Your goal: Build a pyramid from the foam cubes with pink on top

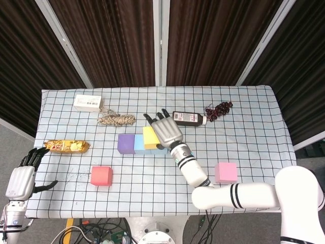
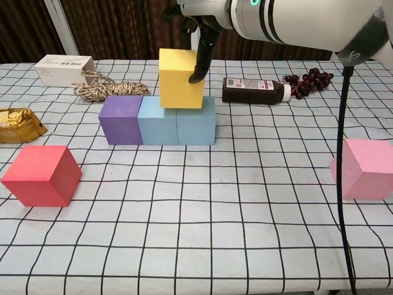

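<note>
A purple cube [image 2: 121,118] and two light blue cubes [image 2: 158,120] [image 2: 196,120] stand in a row mid-table. A yellow cube [image 2: 181,78] sits over the seam of the two blue ones, its underside just above their tops. My right hand [image 1: 165,132] grips the yellow cube from the right, with fingers [image 2: 199,61] down its right face. The red cube [image 2: 42,175] lies at the front left, and the pink cube [image 2: 363,168] at the front right. My left hand [image 1: 23,180] hangs off the table's left front corner, fingers apart and holding nothing.
Behind the row lie a dark bottle [image 2: 255,90] on its side, dark grapes [image 2: 310,80], a coil of rope [image 2: 107,91] and a white box [image 2: 64,69]. A gold packet [image 2: 18,125] is at the left edge. My right forearm [image 1: 190,168] crosses the table's front middle.
</note>
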Available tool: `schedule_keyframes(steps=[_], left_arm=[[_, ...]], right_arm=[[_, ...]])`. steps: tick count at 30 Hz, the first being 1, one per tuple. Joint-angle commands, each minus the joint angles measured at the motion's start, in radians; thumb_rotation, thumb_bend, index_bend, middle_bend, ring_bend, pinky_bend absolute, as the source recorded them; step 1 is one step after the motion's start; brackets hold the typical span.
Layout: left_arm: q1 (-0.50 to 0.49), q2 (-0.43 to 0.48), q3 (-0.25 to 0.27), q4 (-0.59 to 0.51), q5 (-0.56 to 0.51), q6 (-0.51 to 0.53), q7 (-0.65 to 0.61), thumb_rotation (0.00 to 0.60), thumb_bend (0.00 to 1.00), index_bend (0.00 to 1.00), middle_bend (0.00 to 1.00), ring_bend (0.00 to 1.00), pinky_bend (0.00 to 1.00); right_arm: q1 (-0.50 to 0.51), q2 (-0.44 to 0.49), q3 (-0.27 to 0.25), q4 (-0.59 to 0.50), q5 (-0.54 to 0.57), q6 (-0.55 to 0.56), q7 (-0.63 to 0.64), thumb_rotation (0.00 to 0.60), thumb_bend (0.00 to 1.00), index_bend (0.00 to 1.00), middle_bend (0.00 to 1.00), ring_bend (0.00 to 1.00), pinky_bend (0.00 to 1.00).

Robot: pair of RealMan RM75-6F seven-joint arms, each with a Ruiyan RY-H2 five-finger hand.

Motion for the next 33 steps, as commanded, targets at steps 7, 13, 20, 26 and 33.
schedule_keyframes(steps=[7,13,20,26,33], left_arm=[[0.002,-0.002,0.001,0.005,-0.001,-0.004,-0.003,0.600,0.06,0.13,0.10,0.05,0.16],[0.005,-0.002,0.001,0.009,0.001,-0.003,-0.008,0.600,0.06,0.13,0.10,0.05,0.16],[0.009,-0.002,0.003,0.017,0.000,-0.005,-0.018,0.600,0.06,0.13,0.10,0.05,0.16],[0.012,-0.003,0.002,0.025,-0.002,-0.005,-0.027,0.600,0.06,0.13,0.10,0.05,0.16],[0.014,-0.004,0.005,0.041,-0.006,-0.014,-0.050,0.600,0.06,0.13,0.10,0.05,0.16]], right_arm=[[0.011,-0.015,-0.009,0.020,0.016,-0.003,0.000,0.600,0.11,0.00,0.49,0.12,0.04],[0.024,-0.028,-0.009,0.035,0.035,-0.007,-0.006,0.600,0.11,0.00,0.49,0.12,0.04],[0.037,-0.041,-0.009,0.048,0.055,-0.001,-0.018,0.600,0.11,0.00,0.49,0.12,0.04],[0.048,-0.052,-0.007,0.064,0.072,-0.003,-0.026,0.600,0.11,0.00,0.49,0.12,0.04],[0.057,-0.059,-0.002,0.078,0.091,-0.005,-0.032,0.600,0.11,0.00,0.49,0.12,0.04]])
